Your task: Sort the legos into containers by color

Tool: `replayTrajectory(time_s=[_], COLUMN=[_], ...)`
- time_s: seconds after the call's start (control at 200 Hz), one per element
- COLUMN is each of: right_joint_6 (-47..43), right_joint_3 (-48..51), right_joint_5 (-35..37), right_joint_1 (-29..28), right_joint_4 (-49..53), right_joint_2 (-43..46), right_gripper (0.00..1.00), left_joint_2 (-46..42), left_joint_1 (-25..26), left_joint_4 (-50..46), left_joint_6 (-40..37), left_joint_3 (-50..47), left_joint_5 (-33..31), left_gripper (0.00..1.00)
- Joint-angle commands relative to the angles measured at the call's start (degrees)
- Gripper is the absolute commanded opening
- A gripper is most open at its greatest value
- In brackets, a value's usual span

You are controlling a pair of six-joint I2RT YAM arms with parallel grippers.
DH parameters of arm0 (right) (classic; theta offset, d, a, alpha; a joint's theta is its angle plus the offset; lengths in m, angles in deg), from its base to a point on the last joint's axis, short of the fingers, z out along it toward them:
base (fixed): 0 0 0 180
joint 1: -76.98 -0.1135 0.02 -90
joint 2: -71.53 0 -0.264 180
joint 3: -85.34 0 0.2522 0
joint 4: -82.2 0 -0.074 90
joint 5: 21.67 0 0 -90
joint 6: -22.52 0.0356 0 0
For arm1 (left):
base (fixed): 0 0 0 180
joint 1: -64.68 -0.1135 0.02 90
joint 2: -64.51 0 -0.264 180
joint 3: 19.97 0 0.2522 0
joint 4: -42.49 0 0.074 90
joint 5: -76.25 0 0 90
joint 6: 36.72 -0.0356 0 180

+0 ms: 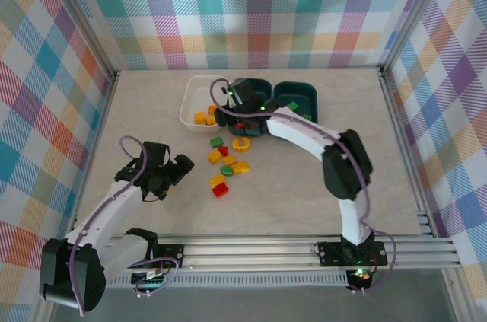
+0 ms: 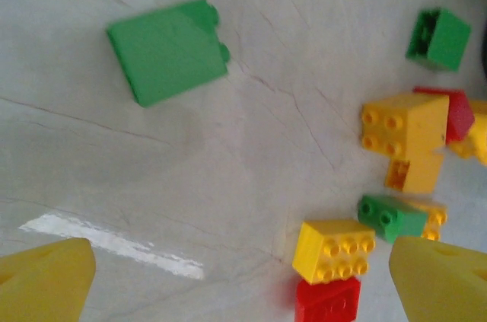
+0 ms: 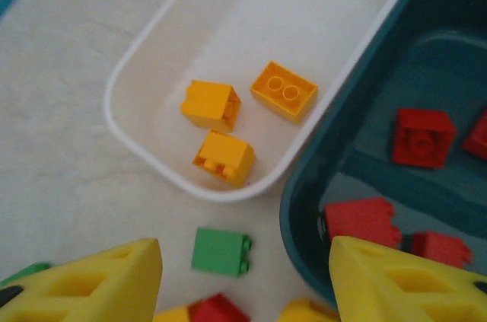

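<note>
Right wrist view: the right gripper [image 3: 243,291] holds its two blocky yellow plastic fingers [image 3: 84,284] wide apart, with nothing between them. Just ahead of the gap, a square green brick [image 3: 221,251] lies on the pale tabletop [image 3: 68,139] with two studs poking out sideways. Ahead and to the right curves the rounded corner of a glossy dark teal tray [image 3: 434,55] holding several red bricks [image 3: 422,137]. Ahead and to the left, side by side with it, the smooth white tray [image 3: 160,55] holds three orange-yellow bricks [image 3: 211,103], one with its two round studs up.

Left wrist view: the left gripper [image 2: 243,291] also has its wedge-shaped yellow tips spread and is empty. Close to the right tip, a studded yellow brick [image 2: 333,250] touches a red block [image 2: 327,301]. Beyond them sit a small green two-stud brick [image 2: 392,215] and a larger yellow piece [image 2: 407,135]. Farthest off is a green brick [image 2: 437,36] with its hollow underside showing. Far ahead to the left, well apart from these, a green sloped brick [image 2: 167,52] lies with its smooth face up. The table here is slightly glossy and faintly veined, like marble.

Top external view: the left gripper [image 1: 183,168] sits left of the loose cluster. The right gripper [image 1: 232,113] is at the near end of the middle tray. The second teal tray [image 1: 297,84], to its right, holds green pieces.
</note>
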Motion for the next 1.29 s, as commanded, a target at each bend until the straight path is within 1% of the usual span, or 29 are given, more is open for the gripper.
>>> replayTrajectory(time_s=[0.0, 0.09, 0.155, 0.235, 0.38, 0.535, 0.64, 0.71, 0.805, 0.87, 0.94, 1.095, 1.16, 1.29], right_joint_6=[4.2, 6.4, 7.9, 9.2, 8.9, 7.2, 6.6, 5.7, 4.3, 4.1, 4.2, 4.4, 4.5, 4.6], right_joint_3=[10.7, 18.4, 23.4, 28.4, 35.4, 42.1, 44.8, 46.3, 48.2, 49.0, 49.8, 50.1, 50.4, 50.8], right_joint_5=[0.6, 0.9, 1.4, 1.8, 2.5, 7.0, 8.0, 8.3, 9.9, 10.7, 10.8, 10.5, 10.8, 12.2], right_joint_1=[-0.6, -0.6, -0.7, -0.7, -0.7, -0.6, -0.6, -0.6, -0.6, -0.5, -0.5, -0.5, -0.5, -0.5], right_joint_4=[-7.4, -8.1, -8.3, -7.6, -5.7, -3.8, -3.5, -3.8, -4.6, -5.2, -6.2, -6.6, -6.9, -7.3], right_joint_2=[7.7, 12.5, 15.8, 19.7, 26.4, 34.9, 40.2, 42.8, 44.9, 45.2, 45.1, 44.3, 44.6, 44.9], right_gripper=[0.60, 0.60, 0.60, 0.60, 0.59, 0.60, 0.61, 0.61, 0.61, 0.61, 0.61, 0.61, 0.61, 0.61], left_joint_2=[4.6, 10.7, 16.0, 22.3, 30.1, 36.7, 38.7, 39.7, 40.0, 39.7, 39.3, 39.5, 40.2, 41.4], left_joint_1=[-0.3, -0.3, -0.4, -0.8, -1.0, -1.3, -1.4, -1.5, -2.0, -2.6, -3.4, -3.8, -3.8, -3.9], left_joint_4=[-3.4, -7.2, -11.4, -13.3, -10.3, -11.3, -10.1, -9.9, -10.2, -9.7, -8.2, -5.8, -5.1, -4.1], left_joint_6=[9.0, 12.2, 13.7, 13.2, 13.6, 14.1, 14.3, 14.3, 13.6, 12.9, 11.9, 10.2, 9.5, 9.1], left_joint_3=[3.4, 7.9, 12.1, 16.0, 18.7, 21.5, 21.4, 21.6, 22.0, 21.7, 21.1, 20.4, 20.5, 20.4], left_joint_5=[-6.1, -8.1, -10.8, -10.7, -8.9, -9.0, -9.5, -10.4, -12.6, -13.6, -13.2, -13.6, -13.4, -13.3], left_gripper=[0.97, 0.95, 0.93, 0.88, 0.85, 0.79, 0.75, 0.70, 0.68, 0.66, 0.63, 0.62, 0.60, 0.49])
